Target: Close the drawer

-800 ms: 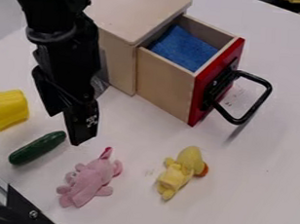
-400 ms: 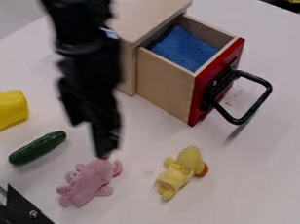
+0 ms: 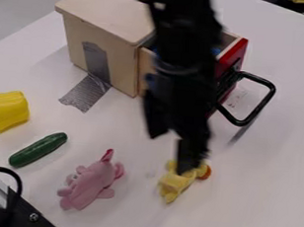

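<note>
Jutting from the wooden cabinet point(image 3: 106, 20), the drawer point(image 3: 144, 68) looks light and rigid, likely to slide under a push on its red front point(image 3: 236, 54) or black handle point(image 3: 264, 103); on the cabinet's near side, the gripper point(image 3: 171, 152) hangs, fingers parted, apparently empty.

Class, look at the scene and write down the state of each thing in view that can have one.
Drawer: open
Drawer handle: attached, sticking outward
Gripper: open, fingers apart
Cabinet: upright
Grey tape: stuck to cabinet and table
Pink toy: lying down
Yellow duck toy: lying down, partly hidden
Cucumber: whole, lying down
</note>
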Tool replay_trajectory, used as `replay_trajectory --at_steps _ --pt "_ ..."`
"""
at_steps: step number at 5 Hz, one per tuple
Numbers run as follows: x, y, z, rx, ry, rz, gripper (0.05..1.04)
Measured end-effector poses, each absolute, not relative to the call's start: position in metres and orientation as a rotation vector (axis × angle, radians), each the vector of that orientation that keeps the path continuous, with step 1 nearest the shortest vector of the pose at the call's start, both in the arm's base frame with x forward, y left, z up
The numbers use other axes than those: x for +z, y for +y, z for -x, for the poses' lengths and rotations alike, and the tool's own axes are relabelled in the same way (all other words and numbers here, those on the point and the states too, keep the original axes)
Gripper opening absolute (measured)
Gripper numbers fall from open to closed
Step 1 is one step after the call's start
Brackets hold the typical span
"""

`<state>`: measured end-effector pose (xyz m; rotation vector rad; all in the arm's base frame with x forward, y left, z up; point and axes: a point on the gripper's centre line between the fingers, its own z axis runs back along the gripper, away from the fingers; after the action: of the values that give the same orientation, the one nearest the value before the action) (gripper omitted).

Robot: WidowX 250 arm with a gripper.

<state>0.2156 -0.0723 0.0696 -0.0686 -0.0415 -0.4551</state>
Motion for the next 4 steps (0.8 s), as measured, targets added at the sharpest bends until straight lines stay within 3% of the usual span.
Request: replay_trajectory --at_steps 1,3,4 --pt "0.065 -0.105 -0.243 -0.496 -0.079 0.059 0.999" --pt "0.052 -0.120 -0.304 -0.405 -0.129 0.009 0.999" --pt "0.059 -0.120 -0.328 -0.381 -0.162 -0.008 0.999"
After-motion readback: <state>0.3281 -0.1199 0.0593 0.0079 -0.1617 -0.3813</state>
